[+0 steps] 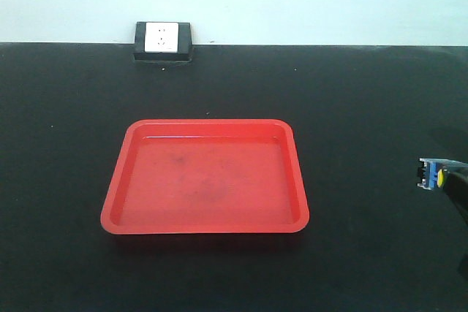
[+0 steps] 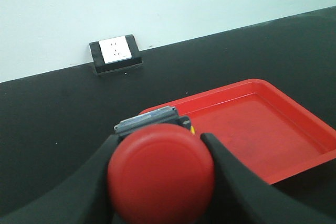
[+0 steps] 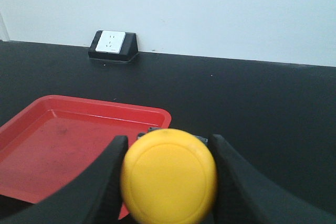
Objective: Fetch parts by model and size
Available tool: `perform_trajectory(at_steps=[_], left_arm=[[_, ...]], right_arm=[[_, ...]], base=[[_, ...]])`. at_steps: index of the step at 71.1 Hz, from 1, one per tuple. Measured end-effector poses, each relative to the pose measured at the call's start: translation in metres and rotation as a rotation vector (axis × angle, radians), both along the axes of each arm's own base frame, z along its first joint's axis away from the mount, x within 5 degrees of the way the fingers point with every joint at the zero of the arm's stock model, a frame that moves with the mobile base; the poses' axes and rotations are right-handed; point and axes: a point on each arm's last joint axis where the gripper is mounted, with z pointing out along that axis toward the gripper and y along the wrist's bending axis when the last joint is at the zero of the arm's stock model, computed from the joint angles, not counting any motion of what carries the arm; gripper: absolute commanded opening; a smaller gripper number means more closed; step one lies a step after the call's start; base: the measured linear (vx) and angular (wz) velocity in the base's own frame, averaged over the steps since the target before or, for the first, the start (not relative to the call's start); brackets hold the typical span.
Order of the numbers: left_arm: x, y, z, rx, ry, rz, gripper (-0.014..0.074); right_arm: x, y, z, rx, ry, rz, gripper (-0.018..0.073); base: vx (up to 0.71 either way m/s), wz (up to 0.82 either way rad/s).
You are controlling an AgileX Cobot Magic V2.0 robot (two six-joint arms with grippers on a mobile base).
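My left gripper [image 2: 160, 144] is clamped on the red-capped switch [image 2: 161, 174], a finger against each side of the cap and its dark base pointing out ahead. My right gripper [image 3: 169, 141] holds the yellow-capped switch [image 3: 169, 177] the same way. In the front view that yellow part shows at the right edge of the black worktop [image 1: 365, 93], apart from the red tray [image 1: 117, 202], which lies in the middle with nothing in it. A socket box [image 1: 163, 40] sits at the back edge.

I judge both parts are picked and the step in hand is the carry to the tray. Next, each arm needs to travel inward until its switch hangs over the tray floor, past the raised rim. Each then lowers close to the floor and spreads its fingers, keeping the two drops apart so the arms do not meet.
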Motion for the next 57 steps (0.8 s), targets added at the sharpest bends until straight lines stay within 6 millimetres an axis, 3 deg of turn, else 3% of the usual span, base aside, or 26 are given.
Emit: perform_trajectory(at_steps=[57], left_arm=[[0.0, 0.0, 0.0, 0.0, 0.0, 0.0, -0.0006]], right_arm=[[-0.0001, 0.0, -0.0003, -0.001, 0.003, 0.0, -0.001]], base=[[0.0, 0.0]])
